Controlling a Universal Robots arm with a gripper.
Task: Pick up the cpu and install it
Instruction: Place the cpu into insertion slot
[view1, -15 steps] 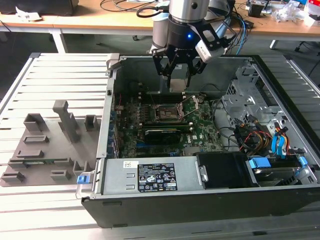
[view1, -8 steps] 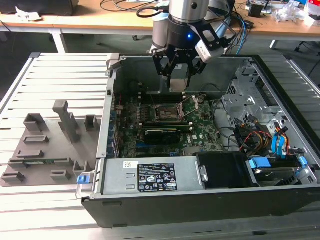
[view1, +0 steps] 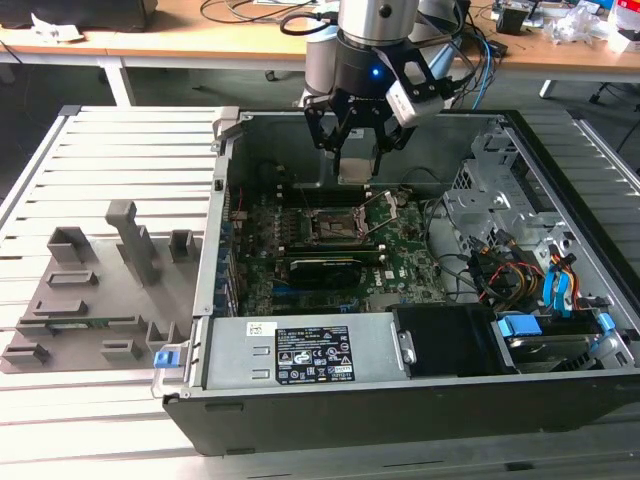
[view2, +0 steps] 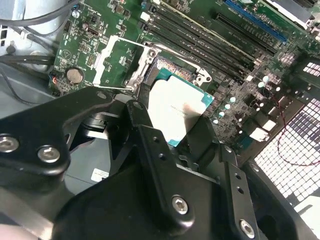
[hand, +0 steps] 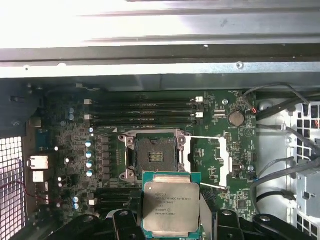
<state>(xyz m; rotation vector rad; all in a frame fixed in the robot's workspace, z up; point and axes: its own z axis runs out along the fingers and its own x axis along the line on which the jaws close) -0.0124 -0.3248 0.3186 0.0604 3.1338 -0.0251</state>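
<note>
My gripper (hand: 173, 223) pinches the cpu (hand: 171, 206) by two opposite edges, silver top showing, near the empty socket (hand: 155, 156) on the green motherboard (hand: 220, 125), load plate (hand: 210, 162) flipped open.

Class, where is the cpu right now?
In the first wrist view the cpu is gripped by the gripper, held above the motherboard close to the open socket.

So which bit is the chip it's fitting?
Find the open computer case, then the black pincer over its green board. The chip is the thin square gripped in that pincer: silver-grey top, teal rim, unlike the dark empty socket on the board.
</note>
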